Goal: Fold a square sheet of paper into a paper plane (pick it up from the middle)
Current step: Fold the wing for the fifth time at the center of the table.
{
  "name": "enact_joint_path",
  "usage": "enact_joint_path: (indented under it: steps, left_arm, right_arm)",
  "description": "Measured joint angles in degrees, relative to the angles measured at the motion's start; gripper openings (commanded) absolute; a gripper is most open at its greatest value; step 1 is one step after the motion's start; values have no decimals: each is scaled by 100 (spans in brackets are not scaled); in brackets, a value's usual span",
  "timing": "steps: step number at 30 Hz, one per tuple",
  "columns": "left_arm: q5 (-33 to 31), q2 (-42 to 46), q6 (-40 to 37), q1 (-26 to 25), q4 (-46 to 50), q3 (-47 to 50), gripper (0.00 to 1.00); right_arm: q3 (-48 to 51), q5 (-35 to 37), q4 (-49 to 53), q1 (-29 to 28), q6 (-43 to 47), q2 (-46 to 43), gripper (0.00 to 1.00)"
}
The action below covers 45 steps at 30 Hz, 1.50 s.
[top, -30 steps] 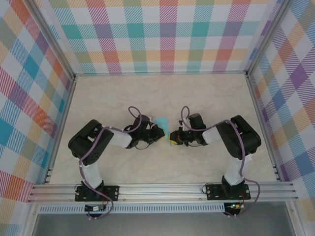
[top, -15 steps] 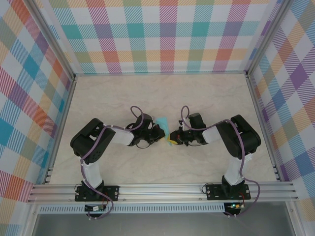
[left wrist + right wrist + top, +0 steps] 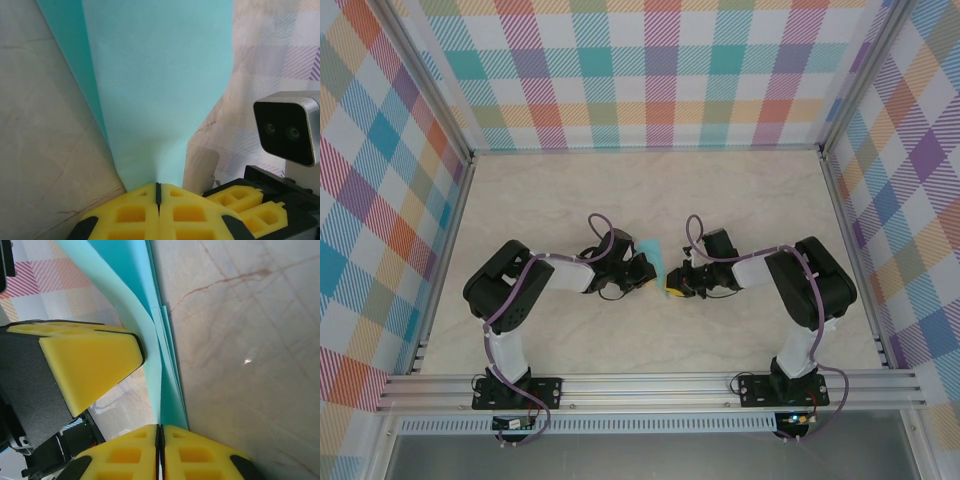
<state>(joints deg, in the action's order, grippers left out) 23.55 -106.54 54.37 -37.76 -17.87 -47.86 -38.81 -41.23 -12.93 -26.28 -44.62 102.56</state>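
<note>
The turquoise paper plane [image 3: 652, 256] is held off the table between my two grippers at mid-table, folded into layers. In the left wrist view its broad face [image 3: 160, 75] narrows down into my left gripper [image 3: 158, 186], whose yellow pads are shut on its tip. My right gripper [image 3: 159, 428] is shut on the stacked layer edges [image 3: 167, 390] from the other side. From above, the left gripper [image 3: 645, 270] and right gripper [image 3: 672, 287] nearly touch. The left gripper's finger [image 3: 90, 365] sits close beside the paper.
Pale marble tabletop [image 3: 740, 200] lies all around the grippers. Checked walls [image 3: 650, 70] stand at the back and sides, and an aluminium rail [image 3: 650, 385] runs along the near edge. The right wrist camera [image 3: 287, 127] hangs just beside the paper.
The left gripper has moved down a little and the right gripper slightly toward the near edge. The paper between them has stayed much as it was.
</note>
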Motion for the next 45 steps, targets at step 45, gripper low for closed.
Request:
enact_joint_path:
  steps: [45]
  left_arm:
    - [195, -87, -136, -118, -323, 61, 3]
  right_arm:
    - [2, -227, -195, 85, -721, 153, 5]
